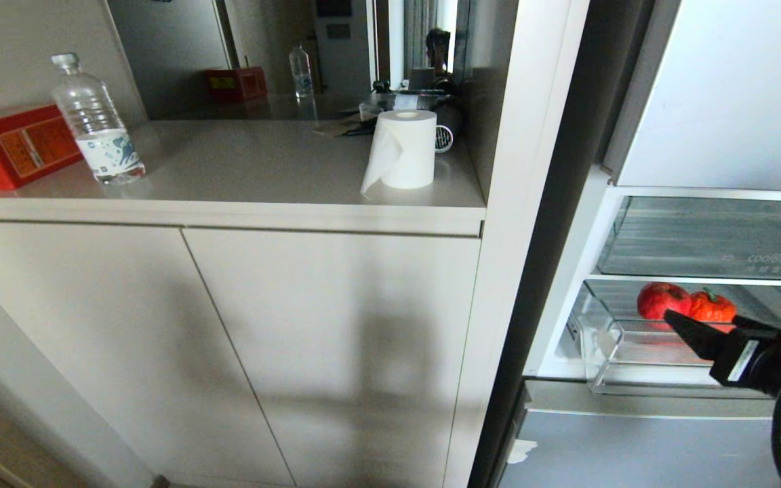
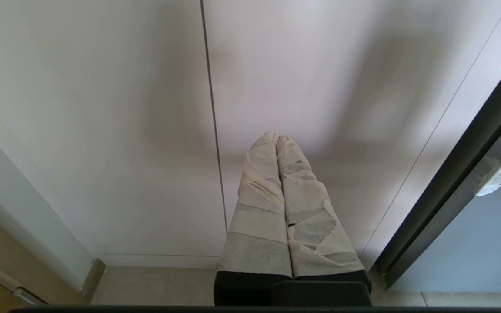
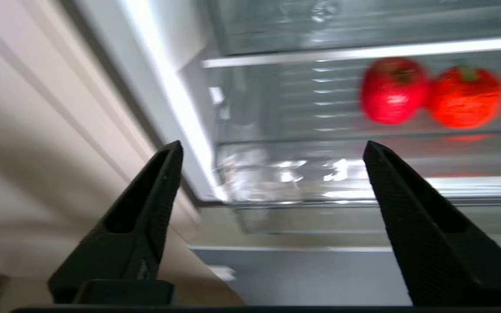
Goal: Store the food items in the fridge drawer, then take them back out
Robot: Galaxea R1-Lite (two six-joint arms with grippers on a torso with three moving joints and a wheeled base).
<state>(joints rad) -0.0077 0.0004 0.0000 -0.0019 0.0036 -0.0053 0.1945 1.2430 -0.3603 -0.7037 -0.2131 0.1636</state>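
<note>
Right hand [image 3: 272,152] spread wide, empty, just outside fridge drawer [image 1: 607,339]. Apple [image 1: 662,300] and orange-red fruit [image 1: 711,307] touch inside it. Risk: reaching in clips the front lip or nudges the neighbouring fruit rolling. Left hand [image 2: 276,143] parked, closed.

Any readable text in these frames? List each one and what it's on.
"coolBox": upper clear bin in the fridge; the smaller line under it is too small to read.
Water bottle: printed label, unreadable.
Red box: labels, too blurred to read.
Wrist views: no text.
</note>
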